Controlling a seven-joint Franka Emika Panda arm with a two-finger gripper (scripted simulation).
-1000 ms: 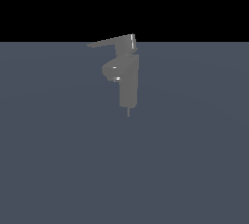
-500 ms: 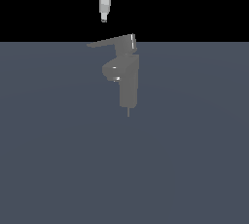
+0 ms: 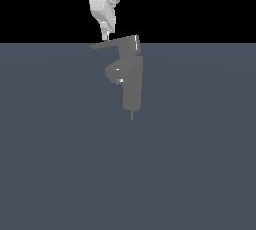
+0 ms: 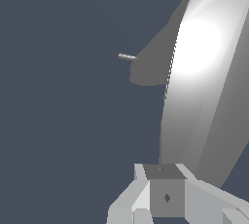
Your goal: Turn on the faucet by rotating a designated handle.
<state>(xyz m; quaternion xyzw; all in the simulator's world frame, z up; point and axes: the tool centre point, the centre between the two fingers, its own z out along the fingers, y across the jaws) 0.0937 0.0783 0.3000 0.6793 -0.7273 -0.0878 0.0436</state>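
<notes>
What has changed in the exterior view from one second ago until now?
The gripper has come down from the top edge; its tip now sits just above the handle. Whether it touches is unclear. Nothing is grasped. The faucet and its handle have not moved.

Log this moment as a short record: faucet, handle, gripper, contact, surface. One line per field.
faucet: grey faucet, upright, boxy body, short spout pointing to the exterior view's left
handle: flat lever on top, tip pointing to the exterior view's left
gripper: white gripper, pointing down, just above the lever near its tip
contact: cannot tell whether it touches the lever
jaws: open or shut cannot be told
surface: plain dark blue-grey ground
</notes>
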